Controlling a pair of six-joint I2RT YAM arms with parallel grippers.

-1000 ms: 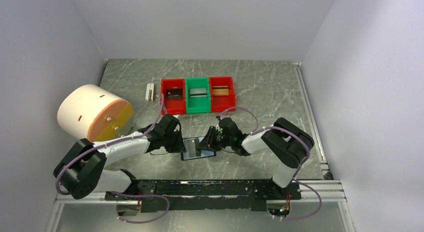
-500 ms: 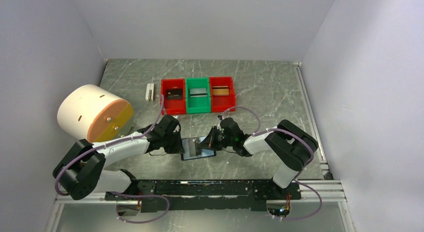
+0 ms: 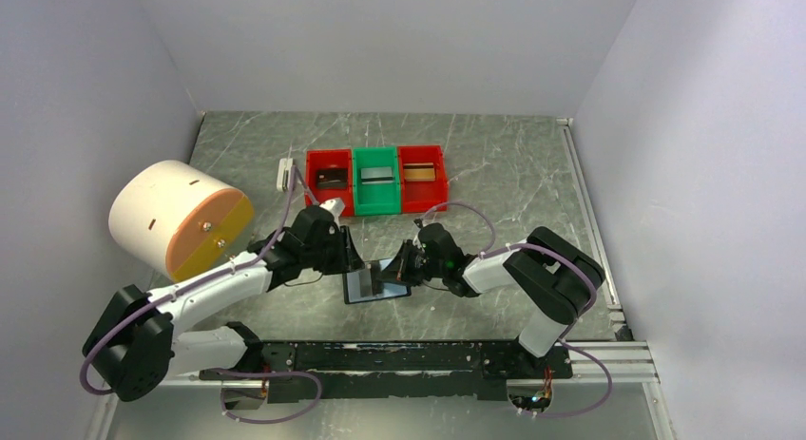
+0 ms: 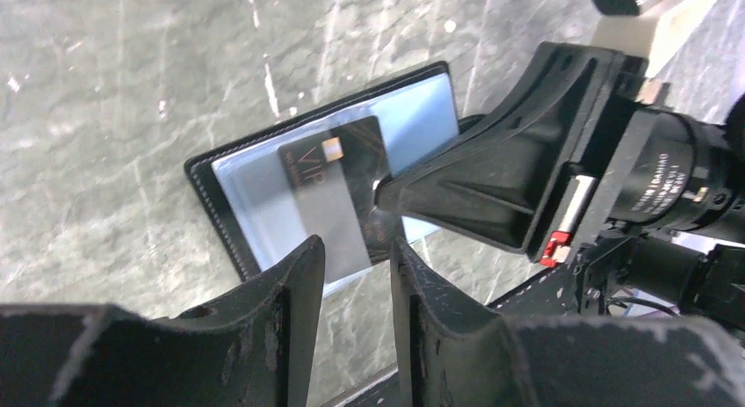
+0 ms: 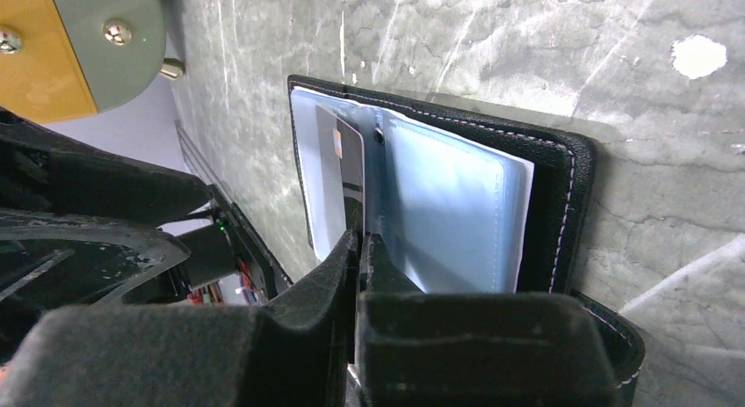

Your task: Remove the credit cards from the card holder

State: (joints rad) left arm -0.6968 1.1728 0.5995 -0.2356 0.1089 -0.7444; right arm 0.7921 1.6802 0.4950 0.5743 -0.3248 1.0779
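Your right gripper [image 5: 360,242] pinched the dark VIP card [image 4: 327,183], which still lay on the open card holder [image 4: 215,174] between the arms. Your left gripper [image 4: 356,249], fingers slightly spread and empty, had lifted away towards the bins [image 3: 376,179], probably leaving extraction to the right.

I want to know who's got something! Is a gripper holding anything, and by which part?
The right gripper seems to pinch the dark card by one edge. The left gripper holds nothing.

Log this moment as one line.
left gripper: open, empty, above card holder | right gripper: shut on dark card | card holder: lying open
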